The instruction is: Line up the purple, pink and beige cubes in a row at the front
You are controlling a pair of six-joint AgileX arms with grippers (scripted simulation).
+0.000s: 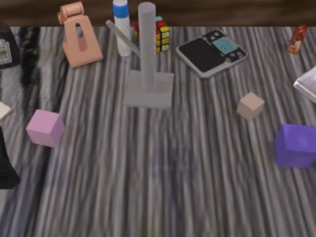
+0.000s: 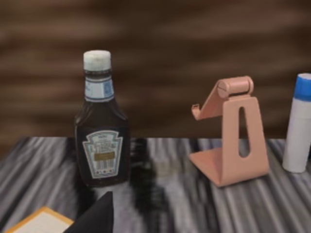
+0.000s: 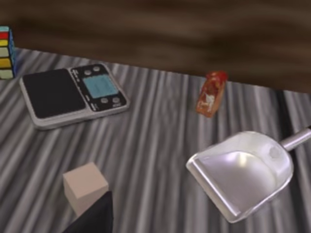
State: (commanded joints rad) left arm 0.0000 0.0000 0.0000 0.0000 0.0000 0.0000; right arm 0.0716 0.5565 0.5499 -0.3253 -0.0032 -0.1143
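Top view: three plain matte cubes scattered, none in a row; no label legible.
Pink cube (image 1: 45, 128) far left, beige cube (image 1: 250, 105) right of centre, purple cube (image 1: 295, 145) at right edge. Sauce bottle (image 2: 101, 124) label unreadable. Cannot tell either claw's state.

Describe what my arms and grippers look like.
Little of them shows. The left gripper appears in its wrist view only as a plain matte black wedge, with no markings or cables visible. The right gripper looks the same in its own wrist view. A bulky black shape at the top view's left edge is probably the left arm. The right arm is outside that view.
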